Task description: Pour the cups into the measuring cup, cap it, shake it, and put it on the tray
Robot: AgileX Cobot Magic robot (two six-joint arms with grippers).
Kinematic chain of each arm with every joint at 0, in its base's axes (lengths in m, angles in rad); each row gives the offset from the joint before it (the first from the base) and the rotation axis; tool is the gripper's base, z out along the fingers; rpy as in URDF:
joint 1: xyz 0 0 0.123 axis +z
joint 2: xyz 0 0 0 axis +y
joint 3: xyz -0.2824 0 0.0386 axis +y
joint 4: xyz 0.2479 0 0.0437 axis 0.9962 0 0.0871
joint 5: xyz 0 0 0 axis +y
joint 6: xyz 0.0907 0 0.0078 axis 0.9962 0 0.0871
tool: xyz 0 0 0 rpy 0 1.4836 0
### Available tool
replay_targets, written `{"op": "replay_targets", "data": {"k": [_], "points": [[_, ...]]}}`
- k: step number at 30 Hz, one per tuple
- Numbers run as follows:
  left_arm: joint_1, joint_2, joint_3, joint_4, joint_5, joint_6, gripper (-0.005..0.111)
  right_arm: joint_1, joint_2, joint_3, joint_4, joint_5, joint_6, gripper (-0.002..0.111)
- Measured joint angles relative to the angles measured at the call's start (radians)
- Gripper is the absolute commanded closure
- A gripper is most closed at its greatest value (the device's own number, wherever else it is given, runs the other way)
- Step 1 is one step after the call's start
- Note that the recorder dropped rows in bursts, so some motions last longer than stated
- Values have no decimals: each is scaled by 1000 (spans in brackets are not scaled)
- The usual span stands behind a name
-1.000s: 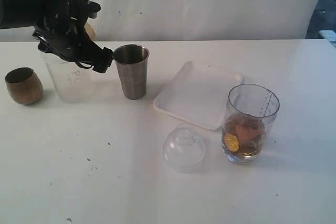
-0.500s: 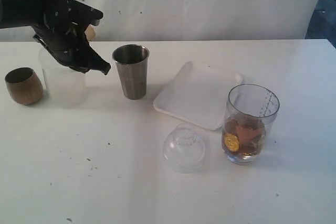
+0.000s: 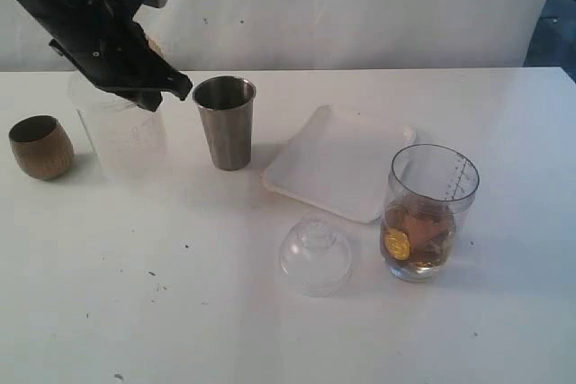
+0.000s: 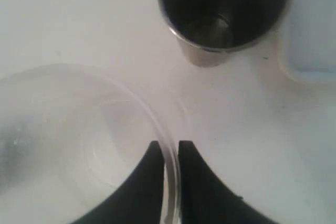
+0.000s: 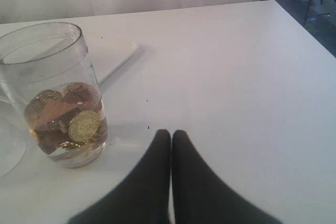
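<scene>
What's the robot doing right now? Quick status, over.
Left jaws shut on frosted cup rim; right jaws shut, empty. Measuring cup uncapped, coins inside. Steel tumbler stands close beside frosted cup.

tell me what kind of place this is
Likely a robot test bench rather than a kitchen: a bare white table before a plain wall, the left gripper pinching the frosted cup, coins in the measuring cup.

The left pincer (image 3: 169, 93) is at the rim of the frosted cup (image 3: 126, 146), toward the far left corner of the desk (image 3: 270, 330). The steel tumbler (image 3: 226, 123) stands just beside, and the wooden cup (image 3: 40, 147) near the left edge.
</scene>
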Motion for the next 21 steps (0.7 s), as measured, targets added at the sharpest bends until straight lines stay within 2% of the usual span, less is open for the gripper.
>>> {"op": "replay_targets", "data": {"k": [5, 12, 21], "points": [[-50, -45, 54, -70, 35, 50, 107, 0, 0, 0, 0, 0, 0, 108], [-190, -72, 181, -89, -21, 60, 107, 0, 0, 0, 0, 0, 0, 108], [-208, -78, 289, -58, -167, 64, 107, 0, 0, 0, 0, 0, 0, 108]]}}
